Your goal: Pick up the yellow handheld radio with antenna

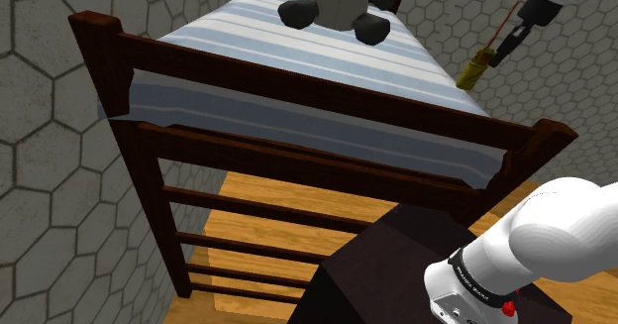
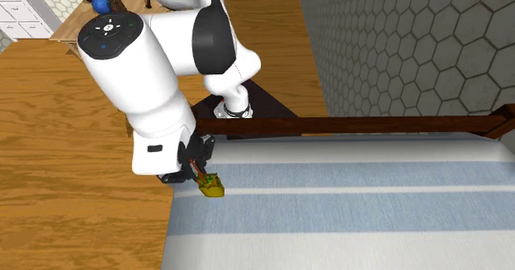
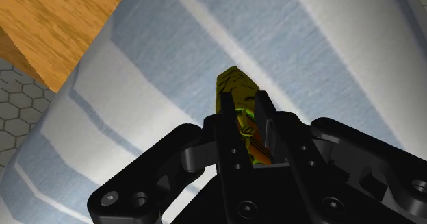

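in the shoulder view the striped bed (image 1: 297, 59) runs in from the left, a grey toy (image 1: 337, 3) sits at its far end, and at the bed's right edge the radio (image 1: 472, 70) hangs tilted in the gripper (image 1: 498, 56), which is closed narrow on the radio's upper end. i cannot tell whether its lower end touches the bed.

it looks small, stiff and light, probably a hard shell that could slip or swing when pinched at one end only. a hold across the flat sides of the body, nearer the middle, seems safest. the thin reddish line (image 1: 511, 19) above the gripper may be the antenna, and is no place to grip.

in the wrist view the fingers (image 3: 265, 109) clasp it from both sides. the radio is olive-yellow, narrow, rounded at its free end, with an orange ribbed part between the fingers.
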You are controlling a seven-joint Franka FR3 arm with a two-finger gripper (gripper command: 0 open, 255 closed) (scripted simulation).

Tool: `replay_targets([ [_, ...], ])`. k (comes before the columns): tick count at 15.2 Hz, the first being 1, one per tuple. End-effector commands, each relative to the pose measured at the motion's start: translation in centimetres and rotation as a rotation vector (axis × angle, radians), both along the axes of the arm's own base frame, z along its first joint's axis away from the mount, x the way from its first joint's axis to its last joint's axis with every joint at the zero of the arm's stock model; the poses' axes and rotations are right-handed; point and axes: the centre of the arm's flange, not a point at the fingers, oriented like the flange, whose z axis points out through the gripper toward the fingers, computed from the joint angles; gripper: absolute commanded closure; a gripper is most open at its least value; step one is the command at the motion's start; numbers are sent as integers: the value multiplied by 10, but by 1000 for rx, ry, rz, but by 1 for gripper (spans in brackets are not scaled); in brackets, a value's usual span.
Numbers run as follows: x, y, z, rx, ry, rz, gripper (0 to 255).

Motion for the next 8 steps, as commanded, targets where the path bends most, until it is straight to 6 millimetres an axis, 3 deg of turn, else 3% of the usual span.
replay_targets([
  [1, 0, -1, 12, 0, 0, 0, 255],
  [6, 0, -1, 38, 0, 0, 0, 255],
  [8, 0, -1, 39, 0, 0, 0, 255],
])
